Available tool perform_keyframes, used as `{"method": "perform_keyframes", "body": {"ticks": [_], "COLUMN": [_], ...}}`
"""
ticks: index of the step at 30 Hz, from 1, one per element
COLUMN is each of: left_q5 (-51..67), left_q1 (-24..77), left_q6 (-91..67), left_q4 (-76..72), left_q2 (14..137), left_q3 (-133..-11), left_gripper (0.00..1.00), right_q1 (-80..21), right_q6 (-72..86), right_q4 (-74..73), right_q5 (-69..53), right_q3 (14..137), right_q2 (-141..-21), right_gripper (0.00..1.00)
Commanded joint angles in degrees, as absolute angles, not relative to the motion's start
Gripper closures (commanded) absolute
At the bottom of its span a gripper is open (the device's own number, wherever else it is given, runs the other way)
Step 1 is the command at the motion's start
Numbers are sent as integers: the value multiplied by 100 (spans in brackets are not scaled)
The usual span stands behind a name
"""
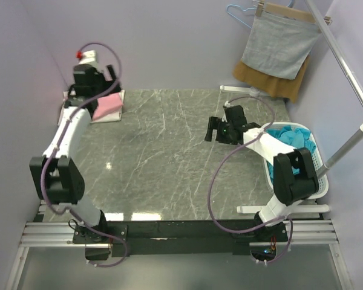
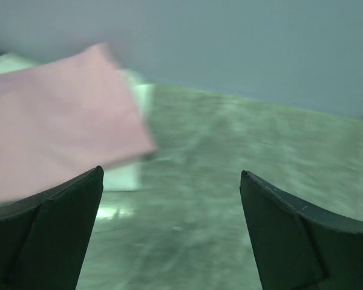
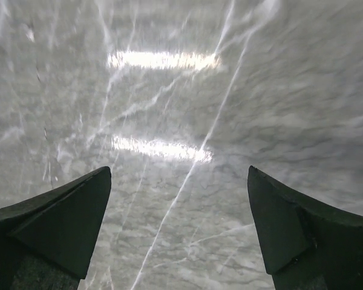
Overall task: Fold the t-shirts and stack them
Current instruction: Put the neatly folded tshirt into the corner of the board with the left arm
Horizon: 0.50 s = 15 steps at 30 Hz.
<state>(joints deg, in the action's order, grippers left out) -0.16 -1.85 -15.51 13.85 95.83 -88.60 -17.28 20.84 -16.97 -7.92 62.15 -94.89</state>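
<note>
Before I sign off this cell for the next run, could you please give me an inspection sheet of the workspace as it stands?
Surface: grey marbled table, glossy with light glare; no spills seen.
Job's things: pink t-shirt folded on a cream-white t-shirt at the far left corner; teal-blue t-shirts heaped in the white basket at the right edge.
Clutter: nothing seen.
Grippers: left gripper open, empty, close to the pink t-shirt; right gripper open, empty, over bare table.
Cables: left purple cable and right purple cable each loop off their arm.
Surroundings: grey cloth on a hanger, mustard-brown cloth behind it; metal pole at right.
</note>
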Motion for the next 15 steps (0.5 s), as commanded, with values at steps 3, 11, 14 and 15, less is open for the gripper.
{"method": "perform_keyframes", "body": {"ticks": [3, 11, 14, 15], "left_q5": [344, -272, -465, -483], "left_q1": [1053, 2170, 2250, 2259], "left_q6": [-1880, -2250, -2364, -2338], "left_q4": [783, 352, 203, 124], "left_q2": [8808, 8025, 7586, 7359], "left_q3": [-7640, -6268, -5732, -5478], "left_gripper": [1, 1, 1, 1], "right_q1": [-1731, -1740, -1732, -1731], "right_q6": [1793, 1933, 2013, 2030], "right_q4": [-1301, -932, -870, -879], "right_q5": [585, 1994, 2372, 2434], "right_q3": [5881, 5002, 4712, 4598], "right_q2": [-8483, -7227, -6813, -6725], "right_gripper": [0, 0, 0, 0]}}
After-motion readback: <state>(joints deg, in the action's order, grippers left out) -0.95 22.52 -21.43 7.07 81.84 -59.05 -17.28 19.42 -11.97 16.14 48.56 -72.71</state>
